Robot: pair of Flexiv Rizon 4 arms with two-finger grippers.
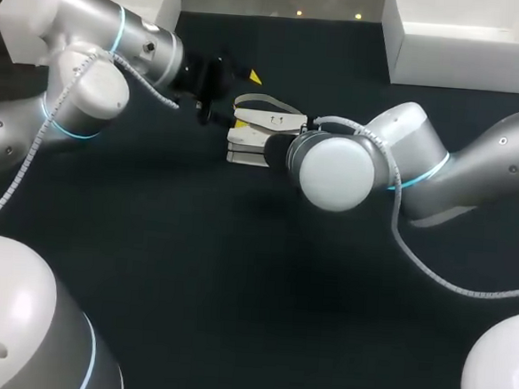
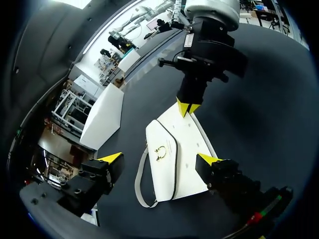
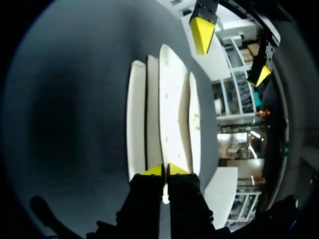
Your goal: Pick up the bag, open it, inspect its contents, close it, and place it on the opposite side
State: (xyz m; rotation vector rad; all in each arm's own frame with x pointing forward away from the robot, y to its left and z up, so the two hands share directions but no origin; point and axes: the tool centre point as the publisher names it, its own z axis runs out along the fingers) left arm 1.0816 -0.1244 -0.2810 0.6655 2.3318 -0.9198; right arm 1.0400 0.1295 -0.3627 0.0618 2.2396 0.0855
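My right arm (image 1: 475,165) reaches in from the right to mid-bench with its wrist bent low. Its gripper (image 3: 165,170) pinches a thin edge of the white bag (image 1: 264,124), yellow tips pressed nearly together. My left arm (image 1: 80,84) comes in from the left. Its gripper (image 2: 160,159) is spread wide at the bag's opposite end, one tip to each side, touching nothing that I can see. The bag lies on the dark bench (image 1: 236,273), its strap (image 2: 139,184) looped along one side, well apart from the white boxes (image 1: 466,40) at the far corners.
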